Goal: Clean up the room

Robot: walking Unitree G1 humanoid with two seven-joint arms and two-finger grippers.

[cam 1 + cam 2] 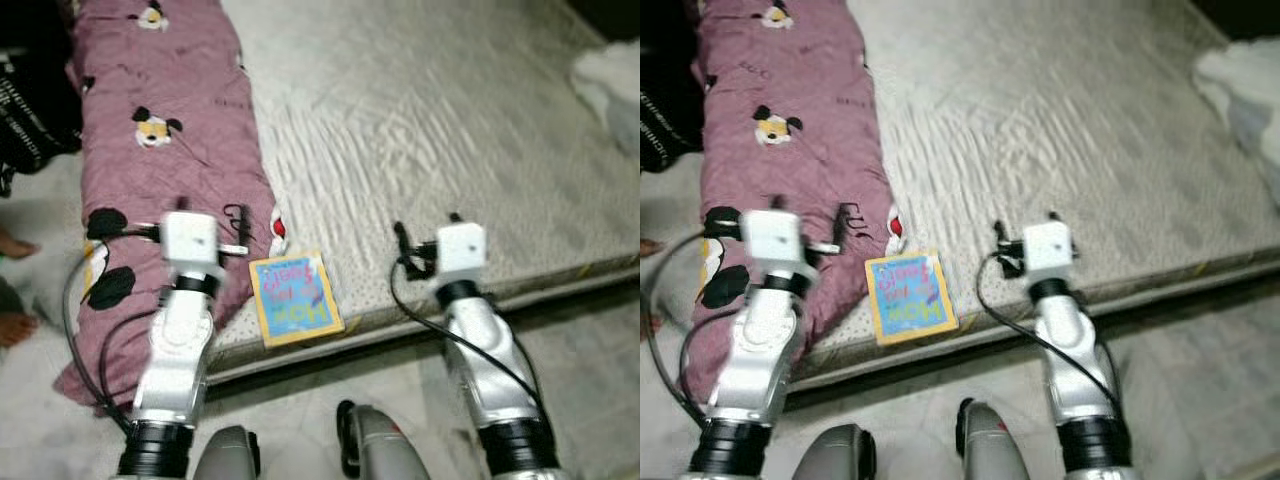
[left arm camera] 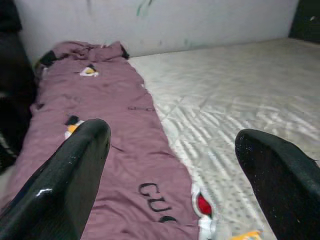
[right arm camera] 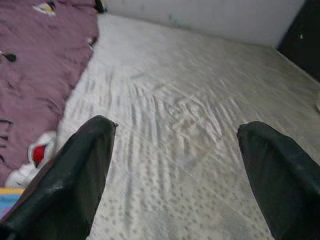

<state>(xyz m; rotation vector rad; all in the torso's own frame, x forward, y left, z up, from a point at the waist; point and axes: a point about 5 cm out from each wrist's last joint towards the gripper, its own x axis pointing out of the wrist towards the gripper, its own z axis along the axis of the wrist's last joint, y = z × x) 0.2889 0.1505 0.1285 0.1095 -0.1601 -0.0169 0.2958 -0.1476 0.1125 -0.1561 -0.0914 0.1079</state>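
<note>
A book (image 1: 295,298) with a yellow border and blue cover lies flat at the near edge of the grey mattress (image 1: 450,130). A mauve blanket (image 1: 170,120) with cartoon mouse prints runs down the mattress's left side and hangs over its edge. My left gripper (image 1: 208,208) is open above the blanket's near end, just left of the book. In the left wrist view its fingers (image 2: 75,170) stand wide apart with nothing between them. My right gripper (image 1: 427,224) hovers open over bare mattress right of the book, and its fingers (image 3: 75,175) are equally empty.
A white cloth (image 1: 610,85) lies at the mattress's far right. A person's bare feet (image 1: 14,285) stand on the floor at the left, with a black bag (image 1: 30,110) behind them. A white and red patch (image 1: 278,228) shows at the blanket's edge. Pale floor (image 1: 590,350) runs along the mattress front.
</note>
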